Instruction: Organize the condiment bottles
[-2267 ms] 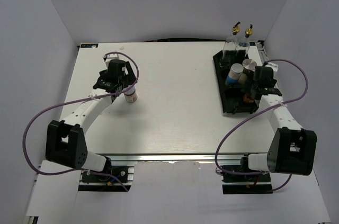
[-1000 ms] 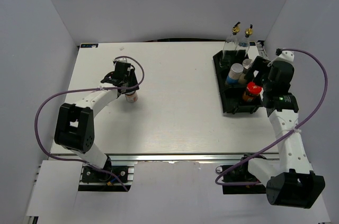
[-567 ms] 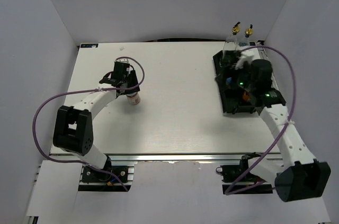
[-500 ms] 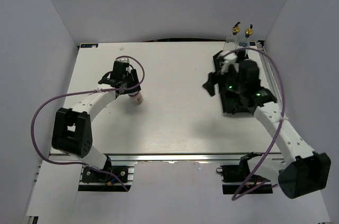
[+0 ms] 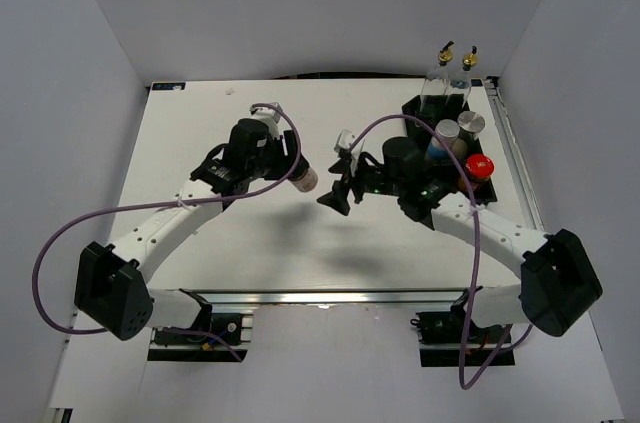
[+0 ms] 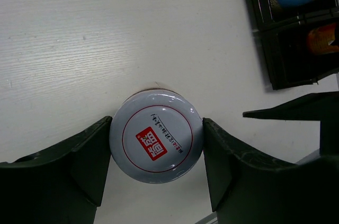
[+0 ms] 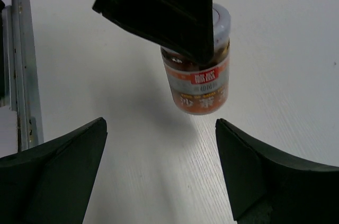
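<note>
From above, the left pincer (image 5: 298, 175) is clamping the small jar (image 5: 307, 181) over the bare middle of the worktop (image 5: 200, 113), well apart from every edge. The right pincer (image 5: 338, 183) is hovering just beside it, fingers apart. Five containers are standing in the black tray (image 5: 412, 115) near the right edge: a glass bottle (image 5: 434, 91), a second glass bottle (image 5: 461, 86), a blue shaker (image 5: 440, 139), a silver-capped shaker (image 5: 470, 124) and a red-lidded jar (image 5: 480, 166).

In the left wrist view, both fingers (image 6: 85, 160) are pressing the sides of the small jar (image 6: 156, 143).

In the right wrist view, the right pincer (image 7: 159, 176) is gaping wide, touching nothing, with the small jar (image 7: 201, 83) ahead of it.

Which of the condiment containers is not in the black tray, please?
The small red-and-white-lidded jar, held by the left gripper; the others stand in the tray.
</note>
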